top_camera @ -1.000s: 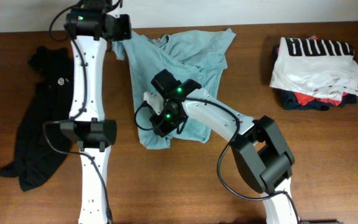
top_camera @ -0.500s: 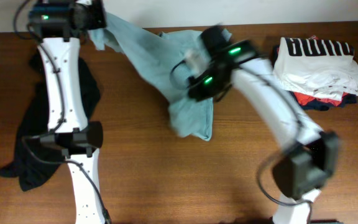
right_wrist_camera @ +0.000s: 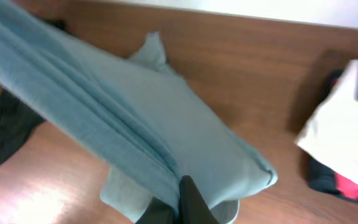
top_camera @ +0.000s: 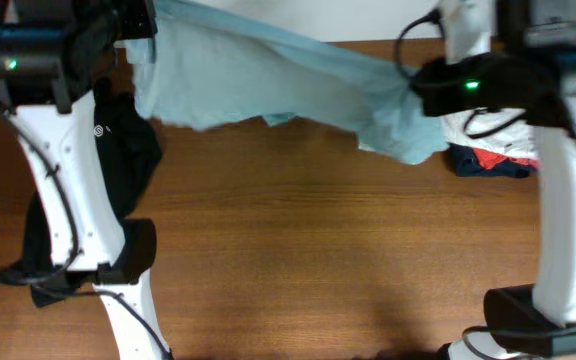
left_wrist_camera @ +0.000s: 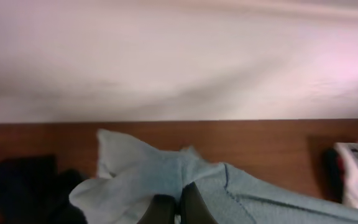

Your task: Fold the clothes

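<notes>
Figure: count of items on my one wooden table (top_camera: 318, 250). I counted one pale teal shirt (top_camera: 268, 75) and one black top (top_camera: 118, 165). There was one pile (top_camera: 480, 140) of folded clothes, holding three garments: one white shirt (right_wrist_camera: 347, 124), one red garment (right_wrist_camera: 348, 185) and one navy garment (top_camera: 468, 166). That made five garments in all. I had two arms, left arm (top_camera: 63, 200) and right arm (top_camera: 563, 200), and two grippers, my left gripper (left_wrist_camera: 174, 210) and my right gripper (right_wrist_camera: 178, 204), each showing two fingers.
</notes>
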Robot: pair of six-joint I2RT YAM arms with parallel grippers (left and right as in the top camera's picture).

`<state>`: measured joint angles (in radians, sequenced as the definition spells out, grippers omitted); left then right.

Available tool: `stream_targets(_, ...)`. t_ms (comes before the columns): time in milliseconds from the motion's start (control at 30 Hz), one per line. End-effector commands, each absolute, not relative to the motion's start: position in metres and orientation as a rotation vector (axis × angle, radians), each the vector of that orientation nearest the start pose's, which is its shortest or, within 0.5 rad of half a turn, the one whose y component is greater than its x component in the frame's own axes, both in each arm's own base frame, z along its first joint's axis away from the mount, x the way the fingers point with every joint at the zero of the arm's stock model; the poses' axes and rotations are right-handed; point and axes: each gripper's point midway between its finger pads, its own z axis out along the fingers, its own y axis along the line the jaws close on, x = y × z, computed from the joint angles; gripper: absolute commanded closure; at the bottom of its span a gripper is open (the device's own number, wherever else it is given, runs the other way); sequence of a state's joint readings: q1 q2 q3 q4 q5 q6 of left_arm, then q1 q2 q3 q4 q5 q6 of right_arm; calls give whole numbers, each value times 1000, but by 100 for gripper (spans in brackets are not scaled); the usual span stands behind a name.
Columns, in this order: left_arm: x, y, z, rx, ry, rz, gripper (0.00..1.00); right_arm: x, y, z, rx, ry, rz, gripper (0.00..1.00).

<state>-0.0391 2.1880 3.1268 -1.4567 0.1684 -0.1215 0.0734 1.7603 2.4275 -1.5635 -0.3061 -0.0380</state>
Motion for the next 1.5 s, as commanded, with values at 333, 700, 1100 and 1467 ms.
stream_targets(333,343,-11,563,-35,1802,-120,99,294,37,463,-171,2244,202,96)
stream_targets(700,299,-11,588,-30,1721,-120,99,280,35,474,-168,2204,186,96)
stream_targets(1100,236,-7,611,-39,1629,-104,99,237,34,499,-161,2098,174,96)
stream_targets(1467,189,15,617,-140,1578,0,99,165,6,495,51,2048,75,96)
